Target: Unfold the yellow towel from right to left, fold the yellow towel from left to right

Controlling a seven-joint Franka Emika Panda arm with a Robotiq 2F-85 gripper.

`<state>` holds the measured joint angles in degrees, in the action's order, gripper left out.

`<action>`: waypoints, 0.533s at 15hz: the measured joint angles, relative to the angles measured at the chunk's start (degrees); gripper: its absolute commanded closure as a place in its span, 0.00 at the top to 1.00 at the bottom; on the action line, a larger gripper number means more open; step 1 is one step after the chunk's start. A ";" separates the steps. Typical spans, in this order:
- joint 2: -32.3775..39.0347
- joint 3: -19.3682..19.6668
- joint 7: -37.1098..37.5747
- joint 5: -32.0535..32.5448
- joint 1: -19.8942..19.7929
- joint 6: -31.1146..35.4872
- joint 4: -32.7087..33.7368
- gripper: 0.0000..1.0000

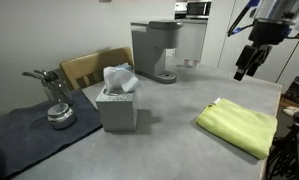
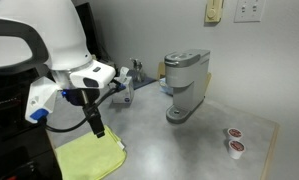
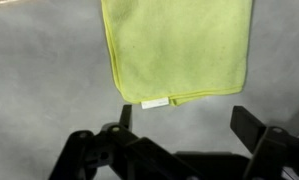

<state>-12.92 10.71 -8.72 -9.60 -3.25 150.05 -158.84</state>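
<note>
The yellow towel (image 1: 237, 127) lies folded on the grey table, lime-yellow with a small white tag at one edge (image 3: 155, 102). It shows in both exterior views (image 2: 89, 158) and fills the upper part of the wrist view (image 3: 179, 45). My gripper (image 1: 251, 58) hangs in the air above the towel, well clear of it. Its fingers (image 3: 189, 125) are spread apart with bare table between them. It also shows in an exterior view (image 2: 95, 124). It holds nothing.
A grey tissue box with a white tissue (image 1: 118, 104) stands mid-table. A coffee machine (image 1: 157, 50) stands behind. A dark mat with a glass utensil holder and a small metal canister (image 1: 57, 112) lies at one end. Two coffee pods (image 2: 233, 141) sit near the table's edge.
</note>
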 measured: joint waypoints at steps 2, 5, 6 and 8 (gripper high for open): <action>3.56 0.98 0.04 -0.46 -0.47 1.06 0.03 1.00; 9.03 1.93 -0.02 -1.48 -1.33 2.86 0.31 1.00; 10.84 2.05 -0.40 -2.19 -1.65 3.14 0.52 1.00; 13.57 2.15 -1.06 -2.99 -2.02 3.55 1.22 1.00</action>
<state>0.65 12.86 -9.78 -12.59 -5.27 153.59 -157.63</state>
